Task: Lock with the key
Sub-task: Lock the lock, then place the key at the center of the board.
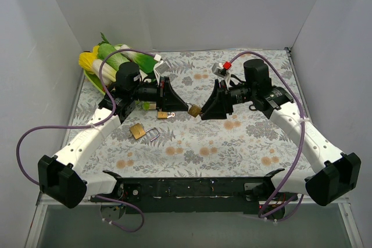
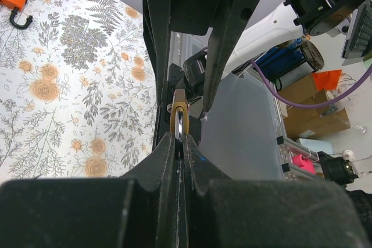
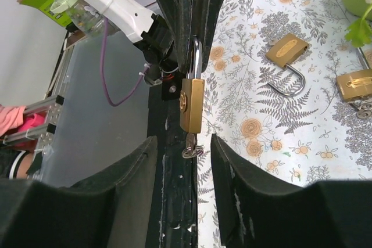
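Observation:
A brass padlock (image 3: 192, 105) hangs in the air over the middle of the table, held by its steel shackle (image 2: 179, 123). My left gripper (image 2: 180, 140) is shut on that shackle. A small key (image 3: 190, 144) on a ring sticks out of the lock's underside. My right gripper (image 3: 183, 142) is open, one finger on each side of the key, and neither finger touches it. From above, the padlock (image 1: 194, 110) sits between the left gripper (image 1: 181, 107) and the right gripper (image 1: 203, 112), which face each other.
An open brass padlock (image 1: 139, 130) lies on the flowered cloth (image 1: 232, 143) in front of the left arm. Another padlock (image 1: 163, 114) with keys lies beside it. Toy vegetables (image 1: 113, 59) are piled at the back left. A red-capped fitting sits on top of the right gripper.

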Robot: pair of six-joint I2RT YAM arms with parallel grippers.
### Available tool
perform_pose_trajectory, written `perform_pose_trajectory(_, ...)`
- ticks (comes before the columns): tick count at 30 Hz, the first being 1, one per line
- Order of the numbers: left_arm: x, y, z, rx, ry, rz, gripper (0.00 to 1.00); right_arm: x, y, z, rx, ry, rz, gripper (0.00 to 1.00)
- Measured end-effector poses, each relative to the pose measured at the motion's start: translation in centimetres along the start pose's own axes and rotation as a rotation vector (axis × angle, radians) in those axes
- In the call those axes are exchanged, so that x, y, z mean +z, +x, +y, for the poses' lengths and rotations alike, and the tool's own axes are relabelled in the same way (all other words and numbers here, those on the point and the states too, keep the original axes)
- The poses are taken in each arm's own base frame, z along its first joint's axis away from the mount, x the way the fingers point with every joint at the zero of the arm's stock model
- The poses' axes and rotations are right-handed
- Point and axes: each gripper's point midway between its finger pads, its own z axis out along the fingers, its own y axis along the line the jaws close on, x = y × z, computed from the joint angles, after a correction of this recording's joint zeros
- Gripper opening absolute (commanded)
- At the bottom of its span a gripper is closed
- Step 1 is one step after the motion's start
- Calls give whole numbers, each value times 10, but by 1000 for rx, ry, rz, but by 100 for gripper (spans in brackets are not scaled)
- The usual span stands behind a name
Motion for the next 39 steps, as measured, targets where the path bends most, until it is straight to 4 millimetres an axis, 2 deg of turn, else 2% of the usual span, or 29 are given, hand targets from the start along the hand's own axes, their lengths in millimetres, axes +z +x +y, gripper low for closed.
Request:
perform_pose_trajectory(5,0,-1,0,2,2,-5,0,2,2,1,28,-13,-3,43)
perform_pose_trajectory(6,0,-2,-1,4,2,-6,0,2,2,1,28,-15,-4,37)
perform_pose_trajectory(8,0,-3,-1,9,4,-9,0,3,3,0,38,-21,-3,31)
perform_pose_trajectory(9,0,-3,-1,10,4,-10,0,3,3,1,45,-23,-3,21)
perform_pose_trajectory(12,0,-4,-1,10,5,-11,0,4,2,1,58,-32,-4,1)
perform_pose_trajectory(20,1,-4,-2,-11,10,-11,0,3,9,-3,97,-27,-3,1)
perform_pose_trajectory(23,1,-7,7,-49,8,-11,0,-5,21,-11,142,-17,-7,1)
perform_pose_trajectory(29,-1,-48,62,-77,-55,-70,0,-47,57,-41,331,82,-38,1)
perform_pose_trajectory(32,7,-59,82,-67,-69,-79,0,-75,68,-59,382,166,-62,1)
perform_pose_trajectory(35,27,-55,94,-68,-70,-55,0,-111,81,-87,408,294,-73,1)
perform_pose_trajectory(39,79,-28,101,-105,-61,31,0,-169,110,-118,457,499,-73,1)
